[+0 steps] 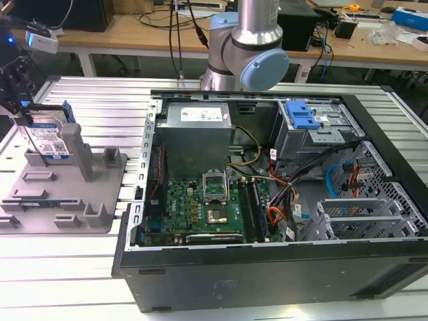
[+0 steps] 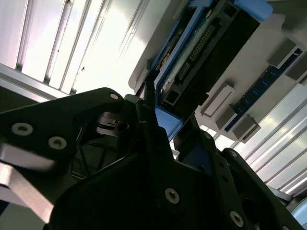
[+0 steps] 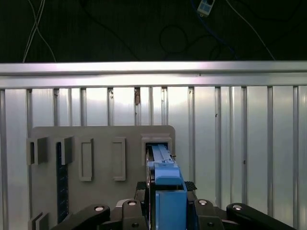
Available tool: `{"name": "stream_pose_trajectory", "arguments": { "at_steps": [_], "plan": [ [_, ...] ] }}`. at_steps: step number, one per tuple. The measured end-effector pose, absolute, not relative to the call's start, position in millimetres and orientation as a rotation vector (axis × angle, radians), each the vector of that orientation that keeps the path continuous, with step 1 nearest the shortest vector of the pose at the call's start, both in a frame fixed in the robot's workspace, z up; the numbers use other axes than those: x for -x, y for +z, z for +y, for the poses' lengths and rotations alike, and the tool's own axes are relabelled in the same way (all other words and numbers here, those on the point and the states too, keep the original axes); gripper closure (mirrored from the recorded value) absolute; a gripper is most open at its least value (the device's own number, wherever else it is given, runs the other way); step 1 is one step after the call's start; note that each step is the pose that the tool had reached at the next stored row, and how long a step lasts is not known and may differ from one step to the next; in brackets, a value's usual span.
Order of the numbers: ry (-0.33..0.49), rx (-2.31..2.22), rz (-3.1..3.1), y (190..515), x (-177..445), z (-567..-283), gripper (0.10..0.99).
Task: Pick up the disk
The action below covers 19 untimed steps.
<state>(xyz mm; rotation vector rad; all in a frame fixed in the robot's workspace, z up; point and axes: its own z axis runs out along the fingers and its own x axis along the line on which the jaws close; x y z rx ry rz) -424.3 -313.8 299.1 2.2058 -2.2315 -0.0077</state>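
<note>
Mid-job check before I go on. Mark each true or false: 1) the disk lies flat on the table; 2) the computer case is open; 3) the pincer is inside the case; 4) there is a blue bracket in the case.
1) False. The disk stands on edge at the grey fixture, with the pincer closed on it.
2) True. The computer case is open and its motherboard shows.
3) False. The pincer is over the grey fixture, to the exterior view's left of the case.
4) True. A blue bracket sits inside the case, at its far side.
</note>
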Motion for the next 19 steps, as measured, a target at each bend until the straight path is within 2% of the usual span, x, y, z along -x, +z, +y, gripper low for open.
{"name": "stream_pose_trajectory", "arguments": {
  "at_steps": [8, 11, 19],
  "plan": [
    [-0.008, -2.206, -2.231, 298.4, 424.3, -313.8, 0.678],
    [-0.008, -2.206, -2.231, 298.1, 424.3, -313.8, 0.722],
    [-0.009, -2.205, -2.231, 298.1, 424.3, -313.8, 0.722]
  ]
}}
